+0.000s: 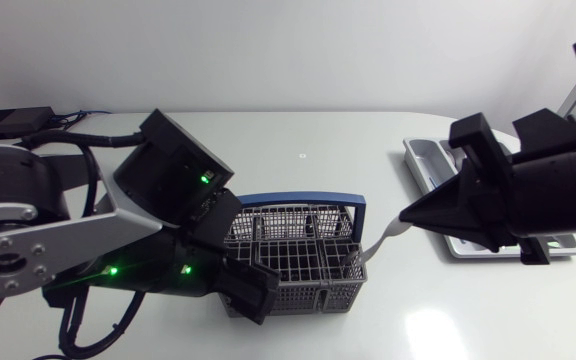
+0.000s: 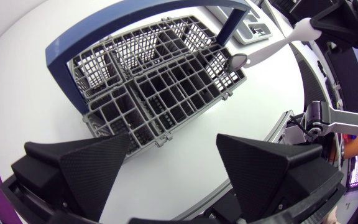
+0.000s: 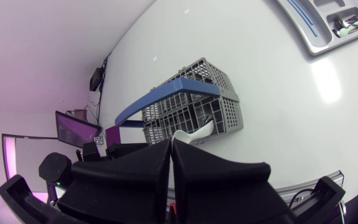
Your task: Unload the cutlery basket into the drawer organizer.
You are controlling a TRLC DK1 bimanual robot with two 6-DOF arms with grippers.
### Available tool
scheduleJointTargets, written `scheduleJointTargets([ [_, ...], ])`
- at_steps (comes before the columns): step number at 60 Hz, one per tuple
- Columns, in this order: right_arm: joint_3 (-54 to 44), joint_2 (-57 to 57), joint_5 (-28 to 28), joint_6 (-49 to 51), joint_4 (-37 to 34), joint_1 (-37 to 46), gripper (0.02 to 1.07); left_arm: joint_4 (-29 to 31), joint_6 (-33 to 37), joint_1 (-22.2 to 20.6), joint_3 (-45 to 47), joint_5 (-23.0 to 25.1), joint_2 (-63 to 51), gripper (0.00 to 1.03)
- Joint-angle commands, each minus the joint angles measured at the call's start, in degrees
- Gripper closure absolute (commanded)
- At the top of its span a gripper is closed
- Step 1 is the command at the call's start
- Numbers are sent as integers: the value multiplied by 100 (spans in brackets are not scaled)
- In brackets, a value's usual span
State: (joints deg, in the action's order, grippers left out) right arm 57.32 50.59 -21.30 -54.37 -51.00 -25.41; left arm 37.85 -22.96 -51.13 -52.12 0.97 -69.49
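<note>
A grey wire cutlery basket [image 1: 298, 250] with a blue handle stands mid-table. A white-handled spoon [image 1: 383, 240] slants up from its right end, bowl still at the basket rim. My right gripper [image 1: 405, 214] is shut on the spoon's handle. In the right wrist view the spoon [image 3: 191, 134] sticks out past the closed fingertips toward the basket [image 3: 191, 109]. My left gripper [image 2: 173, 162] stands open just short of the basket [image 2: 160, 93], nothing between its fingers. The grey drawer organizer [image 1: 423, 160] lies at the right, largely hidden under my right arm.
In the right wrist view one compartment of the organizer [image 3: 319, 31] holds some cutlery [image 3: 347, 23]. My left arm's bulk covers the table left of the basket. A small black box [image 1: 13, 120] sits at the far left corner.
</note>
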Motion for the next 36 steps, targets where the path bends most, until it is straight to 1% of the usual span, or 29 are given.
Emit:
scheduleJointTargets([
  [1, 192, -75, -41, 155, -182, 124, 101, 12, -130, -46, 44, -9, -73, 6],
  [12, 403, -154, -41, 682, -630, 563, 101, 74, -165, -81, -18, 52, -12, 6],
  [19, 491, -154, -41, 1165, -938, 941, 101, 127, -279, -301, -53, 52, 15, 6],
  [36, 552, -31, 12, 2449, -1676, 1829, 101, 267, 450, -353, -211, 35, 76, 6],
])
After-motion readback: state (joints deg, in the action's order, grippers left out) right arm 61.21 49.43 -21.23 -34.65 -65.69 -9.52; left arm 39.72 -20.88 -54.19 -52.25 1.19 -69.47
